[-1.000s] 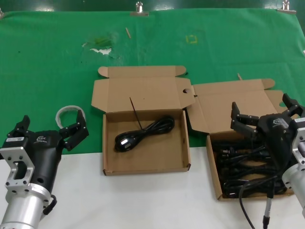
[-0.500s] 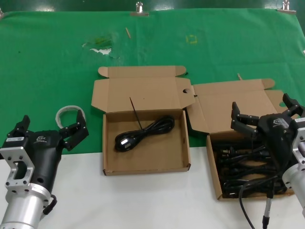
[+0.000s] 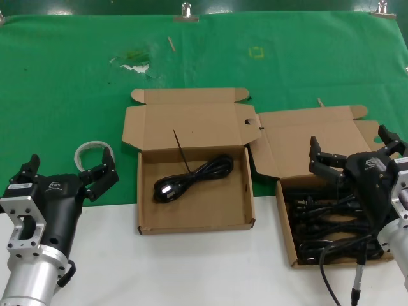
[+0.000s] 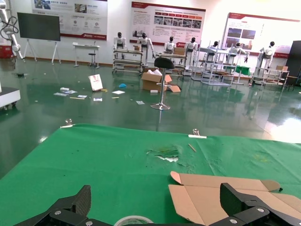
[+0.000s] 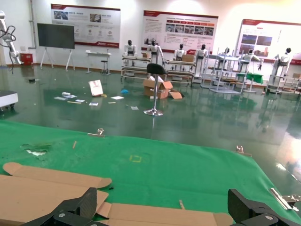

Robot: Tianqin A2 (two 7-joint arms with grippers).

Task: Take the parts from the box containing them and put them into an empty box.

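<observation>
The box containing the parts [image 3: 285, 220] lies at the right with its lid [image 3: 299, 143] askew. Several black coiled cords [image 3: 322, 217] fill it. My right gripper [image 3: 352, 145] hovers over that box, open and holding nothing; in the right wrist view the right gripper [image 5: 163, 200] spans the lid [image 5: 155, 214]. The squarish box [image 3: 210, 207] in the middle holds one cord [image 3: 191, 178]. My left gripper [image 3: 70, 167] waits open at the left of it; from the left wrist, the left gripper [image 4: 157, 197] faces the box's lid [image 4: 202, 197].
A clear tape ring [image 3: 94, 150] lies just beyond the left gripper, and the tape ring [image 4: 134, 220] also shows in the left wrist view. A thin black strip [image 3: 182, 152] leans at the middle box's hinge. Green cloth [image 3: 64, 95] covers the far table; the near strip [image 3: 191, 268] is white.
</observation>
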